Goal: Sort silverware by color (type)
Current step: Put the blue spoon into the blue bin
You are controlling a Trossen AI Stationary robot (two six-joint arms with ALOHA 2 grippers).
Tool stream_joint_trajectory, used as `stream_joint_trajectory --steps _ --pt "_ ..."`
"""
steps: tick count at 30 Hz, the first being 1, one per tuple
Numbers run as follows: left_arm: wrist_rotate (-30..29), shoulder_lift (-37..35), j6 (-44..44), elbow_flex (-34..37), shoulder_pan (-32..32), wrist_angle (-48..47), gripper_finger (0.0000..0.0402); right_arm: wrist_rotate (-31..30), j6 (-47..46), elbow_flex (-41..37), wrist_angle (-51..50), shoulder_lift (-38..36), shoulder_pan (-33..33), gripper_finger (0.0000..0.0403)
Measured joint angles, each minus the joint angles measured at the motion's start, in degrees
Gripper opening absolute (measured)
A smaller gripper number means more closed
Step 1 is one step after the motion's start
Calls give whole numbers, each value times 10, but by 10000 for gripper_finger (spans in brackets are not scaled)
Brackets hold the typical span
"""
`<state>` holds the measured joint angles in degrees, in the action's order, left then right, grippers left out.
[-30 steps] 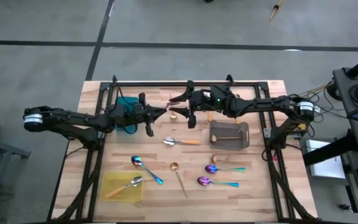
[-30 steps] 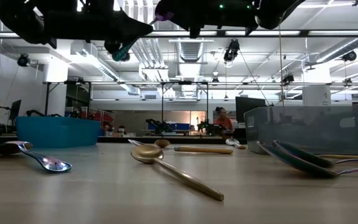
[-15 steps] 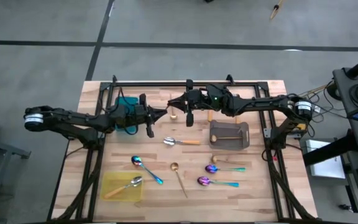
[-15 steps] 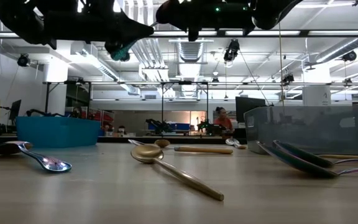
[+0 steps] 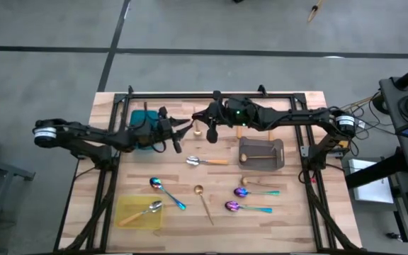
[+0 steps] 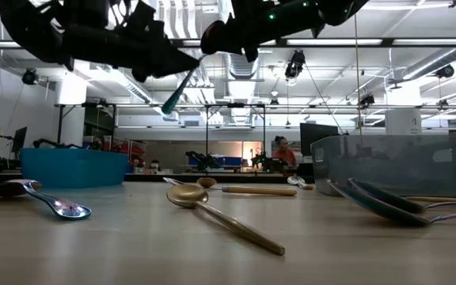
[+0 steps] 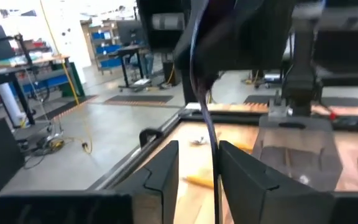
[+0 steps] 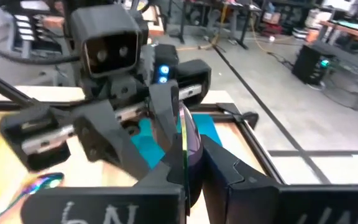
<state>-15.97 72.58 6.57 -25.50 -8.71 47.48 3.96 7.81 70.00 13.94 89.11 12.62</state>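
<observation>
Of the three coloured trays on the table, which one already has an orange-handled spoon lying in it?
The yellow tray at the front left holds the orange-handled spoon. The grey tray holds a thin gold one; the teal tray is mostly hidden under the left arm.

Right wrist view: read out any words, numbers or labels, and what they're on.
No text reads clearly.
White marks on the right gripper, which holds a spoon: cut off by the frame edge, unreadable.
Left gripper facing it: no label readable.
</observation>
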Motion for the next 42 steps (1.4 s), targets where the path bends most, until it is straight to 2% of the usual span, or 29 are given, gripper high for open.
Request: stream_joint_trajectory --steps 5,10,19,24,30,36,42 --pt "-6 31 -13 0 -1 16 101 -6 3 0 4 11 -1 12" --pt "-5 51 -26 -1 -1 37 86 -18 -1 0 16 23 -1 12" --pt "-10 82 -36 -43 -1 11 6 -46 -2 0 16 39 -2 12" --pt "-42 94 -58 -69 -1 -23 2 -56 -2 0 17 40 -3 12" --pt "-43 96 -71 -73 -1 -27 1 -57 -3 0 18 40 -3 13" --pt "-72 92 -73 -75 -1 -49 2 -131 -46 0 13 40 -5 13" --pt "-92 91 -60 -87 -2 -92 2 -147 -77 0 12 41 -5 13"
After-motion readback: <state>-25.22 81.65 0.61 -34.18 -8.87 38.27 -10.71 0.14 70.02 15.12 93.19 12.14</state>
